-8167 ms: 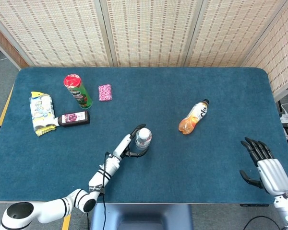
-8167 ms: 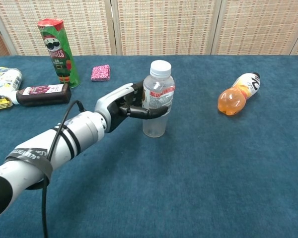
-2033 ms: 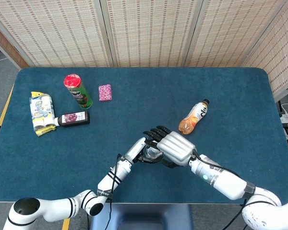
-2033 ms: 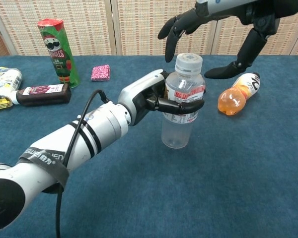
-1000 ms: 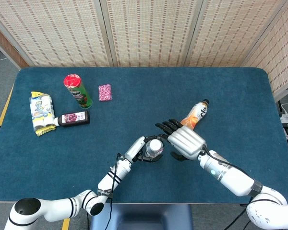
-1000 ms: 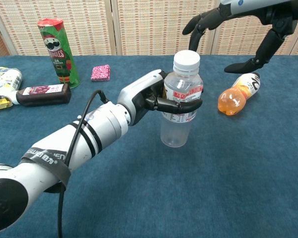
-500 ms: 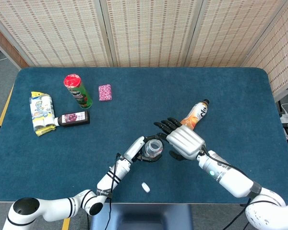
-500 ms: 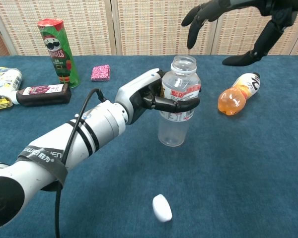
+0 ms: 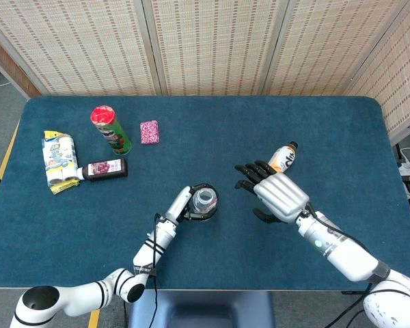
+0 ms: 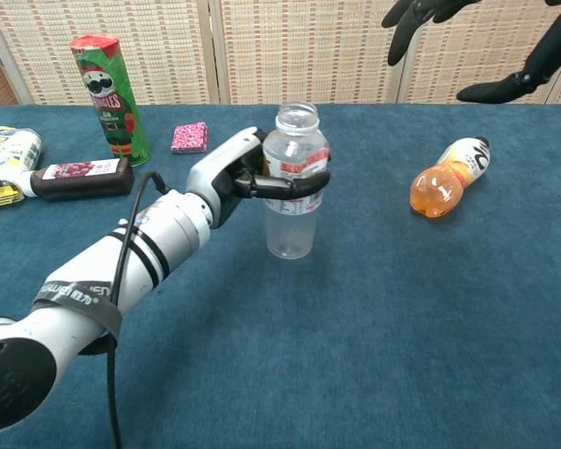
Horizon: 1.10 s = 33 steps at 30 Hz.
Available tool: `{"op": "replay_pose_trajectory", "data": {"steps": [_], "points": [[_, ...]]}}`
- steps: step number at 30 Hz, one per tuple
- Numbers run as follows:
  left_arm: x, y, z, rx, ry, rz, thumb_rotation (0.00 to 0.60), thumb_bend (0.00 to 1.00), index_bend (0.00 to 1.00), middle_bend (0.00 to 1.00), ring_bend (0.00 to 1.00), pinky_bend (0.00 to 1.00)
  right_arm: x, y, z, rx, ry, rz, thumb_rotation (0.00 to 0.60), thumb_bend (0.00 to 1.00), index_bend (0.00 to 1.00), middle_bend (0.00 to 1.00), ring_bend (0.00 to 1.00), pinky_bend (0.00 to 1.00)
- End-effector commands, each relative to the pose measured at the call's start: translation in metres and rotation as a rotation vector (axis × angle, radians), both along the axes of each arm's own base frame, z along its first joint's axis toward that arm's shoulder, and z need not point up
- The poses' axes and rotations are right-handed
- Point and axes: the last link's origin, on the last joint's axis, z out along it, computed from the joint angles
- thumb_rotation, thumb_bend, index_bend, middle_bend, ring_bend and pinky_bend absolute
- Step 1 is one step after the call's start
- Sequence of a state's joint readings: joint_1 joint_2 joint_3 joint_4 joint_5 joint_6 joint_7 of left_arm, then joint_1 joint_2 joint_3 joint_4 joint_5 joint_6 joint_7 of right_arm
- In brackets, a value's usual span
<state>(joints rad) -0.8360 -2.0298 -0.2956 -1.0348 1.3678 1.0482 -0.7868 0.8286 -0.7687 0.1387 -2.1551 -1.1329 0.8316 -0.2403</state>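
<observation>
Water bottle (image 10: 293, 182) upright — mouth up (uncapped) | left hand (image 10: 245, 175) fingers wrapped round it | right hand (image 9: 277, 193) fingers spread wide

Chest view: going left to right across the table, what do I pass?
Snack pack → dark bottle → Pringles can → pink packet → open water bottle in the left hand → orange drink bottle.

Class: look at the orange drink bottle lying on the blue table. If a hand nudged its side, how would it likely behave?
The orange drink bottle lies on its side with a round body, so it would probably roll. It looks mostly full, so likely fairly heavy for its size. Its smooth plastic may be somewhat slippery.
</observation>
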Motion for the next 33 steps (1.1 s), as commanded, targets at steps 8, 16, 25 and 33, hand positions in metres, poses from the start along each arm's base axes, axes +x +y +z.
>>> {"op": "replay_pose_trajectory", "data": {"steps": [8,16,25,33], "points": [[-0.036,-0.001,-0.003,0.084,0.001,0.081,0.6,0.72,0.73,0.79,0.42,0.23,-0.01,0.005,0.001,0.014,0.005,0.008,0.6,0.32,0.21,0.0,0.0,0.0],[-0.047,-0.006,-0.01,0.066,0.082,0.039,0.6,0.45,0.01,0.08,0.0,0.06,-0.008,0.009,0.0,0.021,0.008,0.015,0.6,0.32,0.2,0.0,0.0,0.0],[-0.051,-0.006,-0.007,0.011,0.059,0.021,0.6,0.32,0.0,0.0,0.0,0.0,-0.008,0.014,0.001,0.021,0.016,0.016,0.6,0.32,0.16,0.0,0.0,0.0],[-0.047,-0.007,0.004,0.026,0.031,-0.013,0.6,0.3,0.0,0.0,0.0,0.0,-0.01,0.013,0.001,0.02,0.018,0.005,0.6,0.32,0.13,0.0,0.0,0.0]]}}
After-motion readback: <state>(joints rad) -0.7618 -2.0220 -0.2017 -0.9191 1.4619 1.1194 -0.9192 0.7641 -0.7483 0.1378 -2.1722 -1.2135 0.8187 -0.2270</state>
